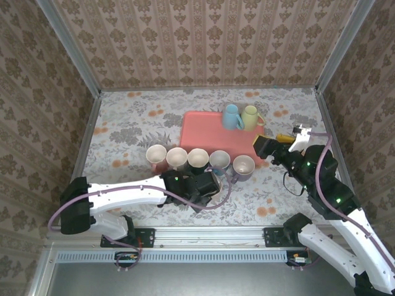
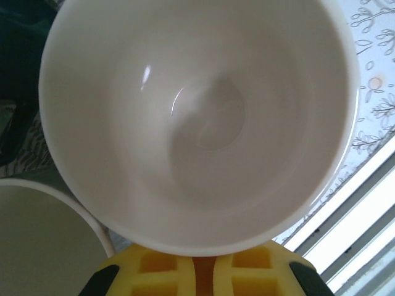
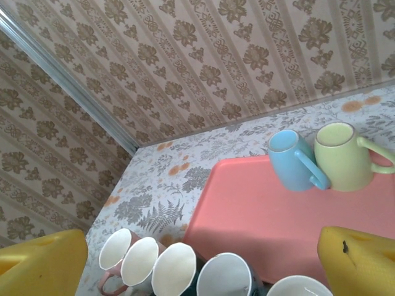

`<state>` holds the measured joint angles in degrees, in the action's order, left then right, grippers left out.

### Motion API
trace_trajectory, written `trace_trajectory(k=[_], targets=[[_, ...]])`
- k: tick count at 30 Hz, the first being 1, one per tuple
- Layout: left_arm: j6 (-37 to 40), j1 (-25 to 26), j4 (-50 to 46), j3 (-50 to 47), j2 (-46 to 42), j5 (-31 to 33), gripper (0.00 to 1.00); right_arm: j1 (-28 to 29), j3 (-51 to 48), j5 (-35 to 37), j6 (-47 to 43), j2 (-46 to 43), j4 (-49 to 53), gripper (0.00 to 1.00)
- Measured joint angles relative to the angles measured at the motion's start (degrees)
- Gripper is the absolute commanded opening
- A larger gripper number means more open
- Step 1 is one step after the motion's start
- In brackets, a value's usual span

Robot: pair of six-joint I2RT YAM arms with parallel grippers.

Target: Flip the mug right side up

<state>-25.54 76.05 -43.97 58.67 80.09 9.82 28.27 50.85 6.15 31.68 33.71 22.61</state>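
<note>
Flowered table, noted from above, left to right. At far left, the left arm, low along the near edge and reaching toward the middle. Beyond it, a row of five mugs just in front of a pink tray: pink mug, cream mug, dark mug, white-lined mug, mauve mug. All five mouth-up. Left gripper right against a sixth mug, in front of the row. From the left wrist, a straight look down into that sixth mug, bottom visible, yellow fingers pressed together just under its rim. Clenched, but hard to say whether on the mug's wall, on its handle or on nothing, with the contact hidden by the rim. At the tray's far edge, blue mug and green mug, side by side and touching. Further right, the right gripper at the tray's right edge, jaws spread wide, nothing between them. From the right wrist, one yellow finger in each lower corner, well apart.
</note>
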Motion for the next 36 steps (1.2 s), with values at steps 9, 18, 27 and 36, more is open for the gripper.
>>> trace_trajectory(k=[9,18,27,36], targets=[[-4.26,0.00,-0.81,0.00,3.87,2.12,0.00,0.00,-0.79,1.14,-0.04,-1.73,0.76,0.97],[-6.78,0.07,-0.85,0.22,4.31,3.48,0.27,0.00,-1.97,1.16,-0.24,-3.15,1.05,0.97],[-7.06,0.17,-0.59,0.26,3.45,4.15,0.33,0.00,-2.73,1.18,-0.26,-3.15,1.27,0.96],[-4.83,0.07,0.55,0.09,-1.84,1.79,0.34,0.00,-2.73,1.16,-0.46,-3.04,1.25,0.97]])
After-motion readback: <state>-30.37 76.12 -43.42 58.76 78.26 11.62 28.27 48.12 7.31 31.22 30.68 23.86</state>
